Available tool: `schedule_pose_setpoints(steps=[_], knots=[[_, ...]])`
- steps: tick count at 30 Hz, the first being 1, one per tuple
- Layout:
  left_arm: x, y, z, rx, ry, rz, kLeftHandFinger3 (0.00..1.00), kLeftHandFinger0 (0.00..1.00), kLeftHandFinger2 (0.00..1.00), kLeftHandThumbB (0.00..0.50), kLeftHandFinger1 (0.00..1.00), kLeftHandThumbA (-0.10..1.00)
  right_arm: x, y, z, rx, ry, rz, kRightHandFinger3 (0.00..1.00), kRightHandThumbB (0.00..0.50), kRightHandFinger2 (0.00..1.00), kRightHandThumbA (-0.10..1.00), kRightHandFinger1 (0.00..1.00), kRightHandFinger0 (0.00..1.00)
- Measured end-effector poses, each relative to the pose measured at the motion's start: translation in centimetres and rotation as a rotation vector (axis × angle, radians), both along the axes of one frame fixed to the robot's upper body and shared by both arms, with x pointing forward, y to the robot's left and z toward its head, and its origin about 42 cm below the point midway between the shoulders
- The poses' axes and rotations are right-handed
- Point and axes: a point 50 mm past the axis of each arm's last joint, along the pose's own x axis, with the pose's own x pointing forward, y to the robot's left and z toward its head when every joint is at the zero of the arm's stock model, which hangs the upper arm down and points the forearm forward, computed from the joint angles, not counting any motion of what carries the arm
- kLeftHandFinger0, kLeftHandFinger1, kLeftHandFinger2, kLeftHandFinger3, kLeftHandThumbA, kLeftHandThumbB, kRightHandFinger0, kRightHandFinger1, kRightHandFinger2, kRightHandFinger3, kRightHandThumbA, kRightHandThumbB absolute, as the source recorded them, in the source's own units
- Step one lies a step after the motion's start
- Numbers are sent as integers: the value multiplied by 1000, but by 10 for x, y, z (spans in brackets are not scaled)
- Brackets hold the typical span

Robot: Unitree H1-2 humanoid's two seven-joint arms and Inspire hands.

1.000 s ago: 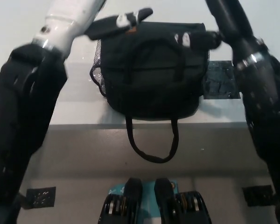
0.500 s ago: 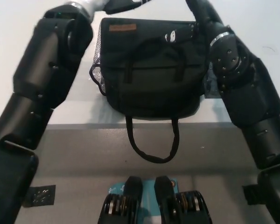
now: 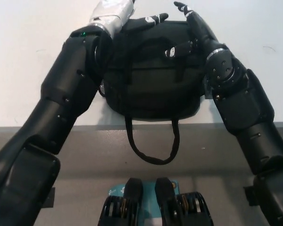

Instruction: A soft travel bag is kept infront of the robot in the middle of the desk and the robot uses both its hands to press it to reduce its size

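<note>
Black travel bag (image 3: 151, 80) lies on a white desk (image 3: 28, 56) near its front edge.

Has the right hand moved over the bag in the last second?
Yes. The right hand has slid from the right end of the bag's top edge toward its middle. The bag's hanging strap hasn't shifted, so the camera held.
</note>
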Motion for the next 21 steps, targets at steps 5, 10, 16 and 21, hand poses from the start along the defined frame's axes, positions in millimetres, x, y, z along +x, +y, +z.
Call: schedule_pose_setpoints(steps=[5,10,16,21], knots=[[-2,-3,-9,-21,-11,8,1000,1000,1000,304,1000,1000,-3,3,-11,19,0,2,1000,246,1000,1000,1000,1000],[-5,-1,-43,-41,36,28,1000,1000,1000,306,1000,1000,-6,4,-26,27,22,3,1000,264,1000,1000,1000,1000],[-12,0,-83,-97,47,56,1000,1000,1000,258,1000,1000,-13,13,-50,20,57,7,1000,218,1000,1000,1000,1000],[-25,11,-143,-102,82,89,1000,1000,1000,234,1000,1000,-23,19,-94,-4,138,11,1000,251,1000,1000,1000,1000]])
